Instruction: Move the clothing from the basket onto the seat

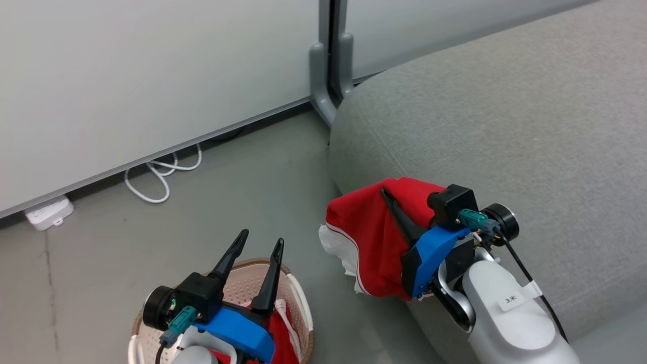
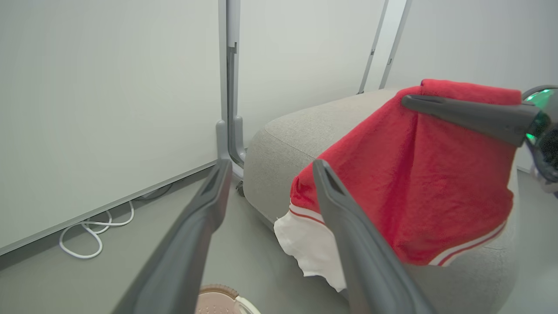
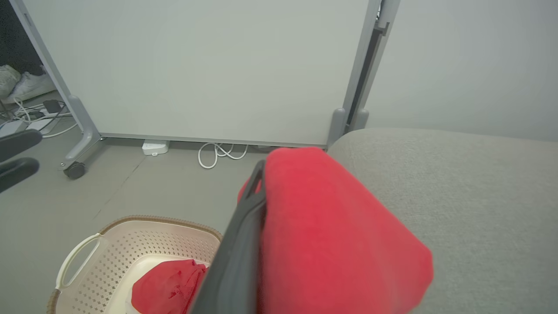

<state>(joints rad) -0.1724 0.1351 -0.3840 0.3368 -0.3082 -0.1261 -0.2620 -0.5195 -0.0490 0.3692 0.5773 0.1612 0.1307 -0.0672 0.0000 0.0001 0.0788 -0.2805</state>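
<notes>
Well, seat [image 1: 505, 126] on grey floor [image 1: 242, 192] w/ cable [image 1: 151, 201] by partition [image 1: 126, 76].

- A small white tag [image 1: 511, 300] lies on top of the pale right forearm [image 1: 523, 336], a little way behind the right end effector [image 1: 388, 195], and carries black print.
- The first sign on the tag reads as the numeral "3".
- A second, smaller sign stands just beside the numeral. It looks like a star or a many-stroked character, too small to tell which.
</notes>
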